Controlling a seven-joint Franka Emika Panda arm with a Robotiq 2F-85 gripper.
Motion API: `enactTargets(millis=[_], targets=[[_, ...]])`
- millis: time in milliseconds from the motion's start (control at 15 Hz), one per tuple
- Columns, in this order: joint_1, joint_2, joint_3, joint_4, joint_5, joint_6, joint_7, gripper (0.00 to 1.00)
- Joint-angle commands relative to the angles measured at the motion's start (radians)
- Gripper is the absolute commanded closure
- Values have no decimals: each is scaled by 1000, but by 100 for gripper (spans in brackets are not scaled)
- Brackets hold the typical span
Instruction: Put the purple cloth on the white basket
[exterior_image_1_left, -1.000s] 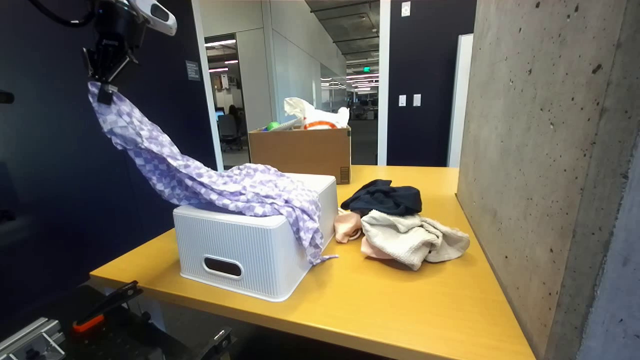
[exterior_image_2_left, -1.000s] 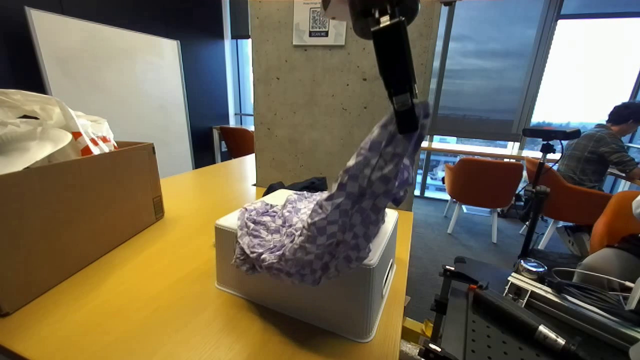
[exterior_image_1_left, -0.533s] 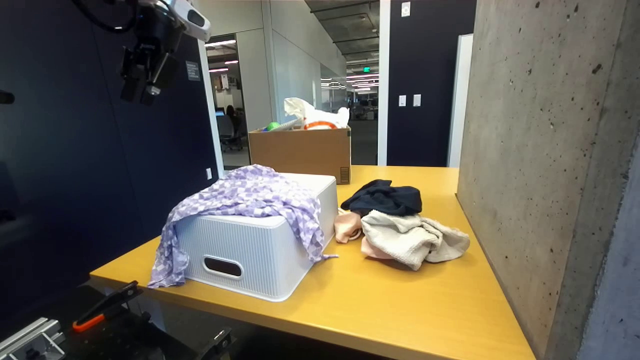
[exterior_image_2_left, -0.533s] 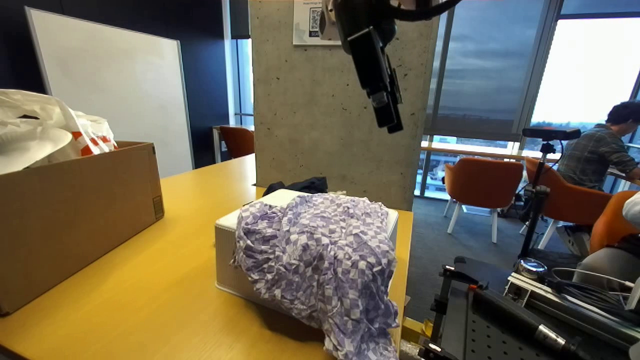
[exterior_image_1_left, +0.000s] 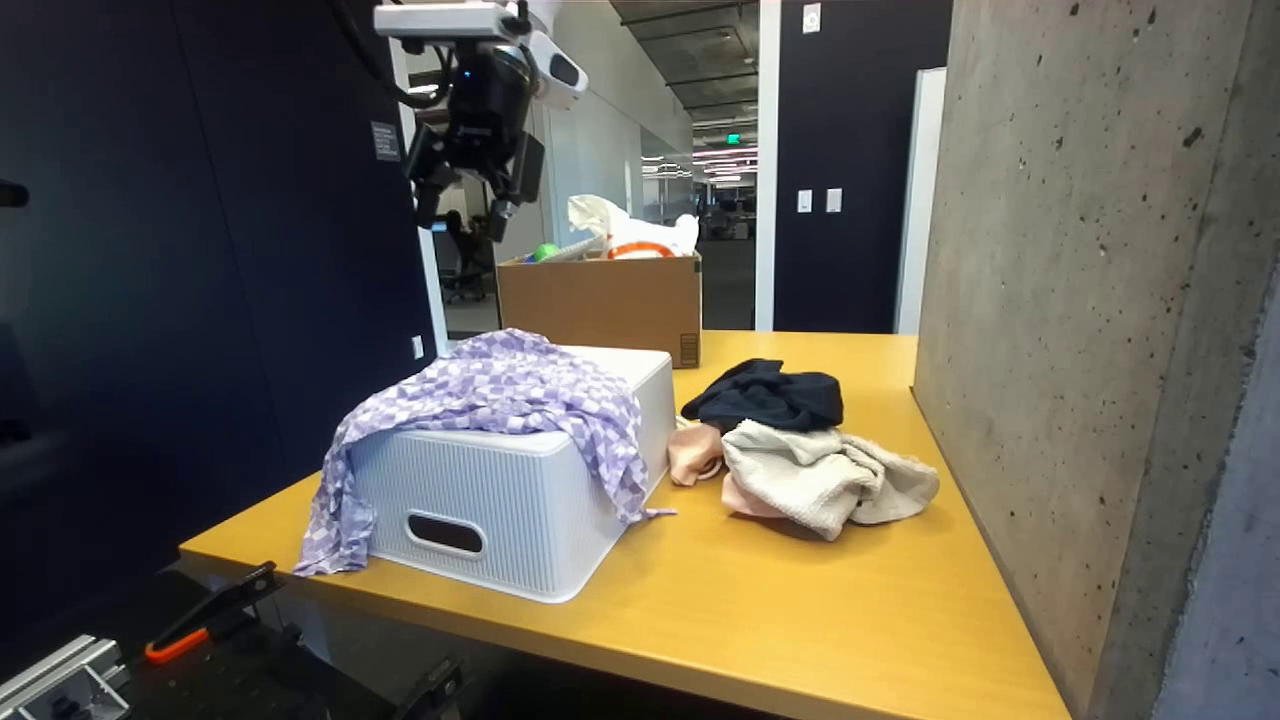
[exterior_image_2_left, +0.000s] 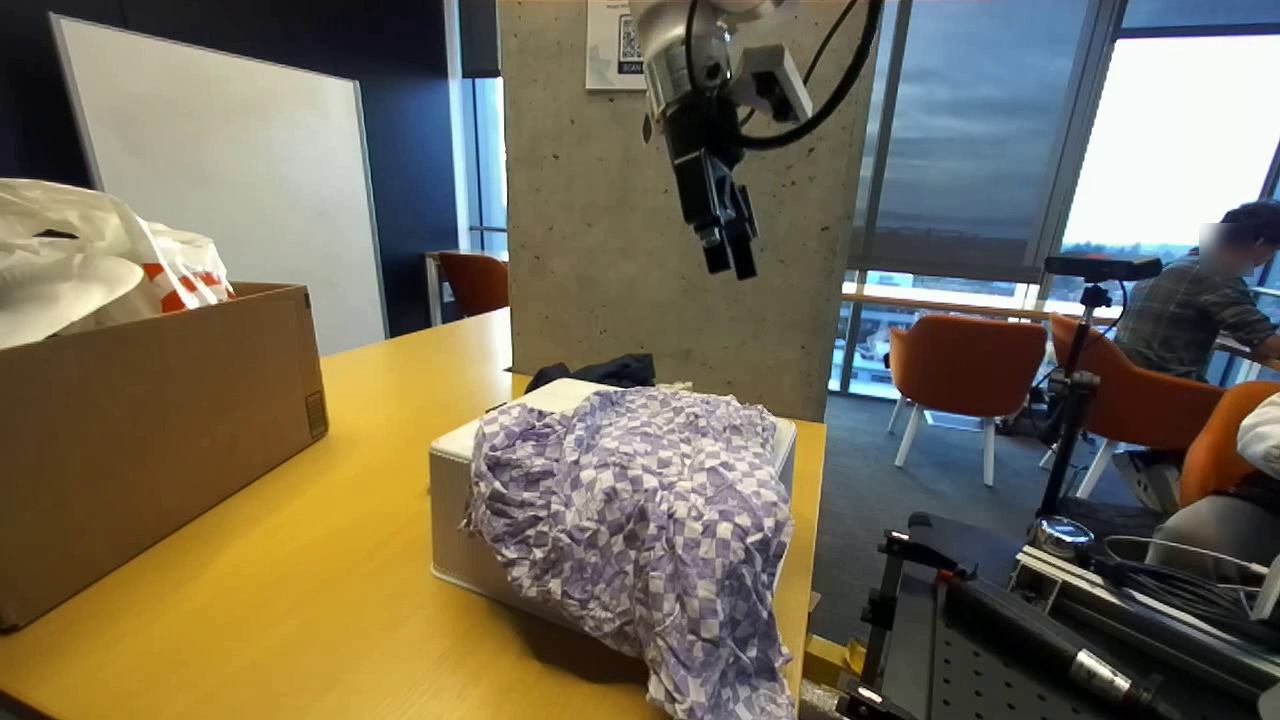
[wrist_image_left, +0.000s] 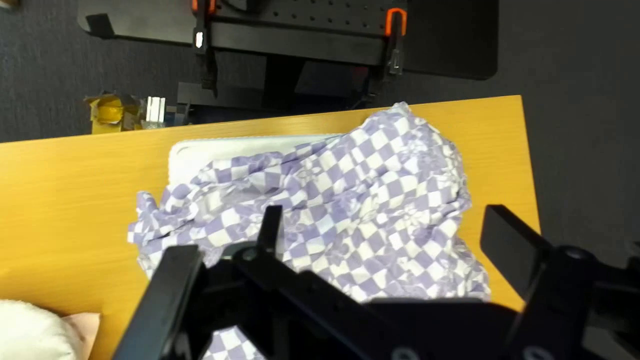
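Purple cloth (exterior_image_1_left: 490, 385): one, checked with white, crumpled. Draped across the top of the white basket (exterior_image_1_left: 480, 480), which is judged to be upturned, its handle slot being low in the wall. By this flat top the fabric is borne from beneath; as seen in an exterior view, one end is hung down the left wall and another down the right, and by these slipping is probably resisted. At the far right, part of the top is bare.

Tool (exterior_image_1_left: 462, 218): raised above the cloth, well apart from it; jaws spread wide, nothing held. Placement is judged complete, with only withdrawal called for.

Worktop (exterior_image_1_left: 760, 610): bearer of the basket and the other cloths. Right of the basket are heaped a dark cloth (exterior_image_1_left: 768, 397), far; a cream cloth (exterior_image_1_left: 820, 475), near; and a peach cloth (exterior_image_1_left: 693, 455), partly covered. Cardboard box (exterior_image_1_left: 600, 310): far side, presumably used for storage, a white bag (exterior_image_1_left: 645, 237) showing above its rim.
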Motion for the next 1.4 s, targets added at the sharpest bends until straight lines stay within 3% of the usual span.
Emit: enactTargets(millis=[0,600,867,1067,1200,1267,1333], targets=[[-24,146,-7,120,-53,14,-89,0],[-30,382,24,243,-212,201,-322,0],[-13,344,58,187,-242,266,-406,0],[2,321,81,169,-251,317,-434,0],[10,323,70,174,-209,326,-315,0],[9,349,77,204,-225,298,-366,0],[14,347,76,204,-224,300,-338,0]])
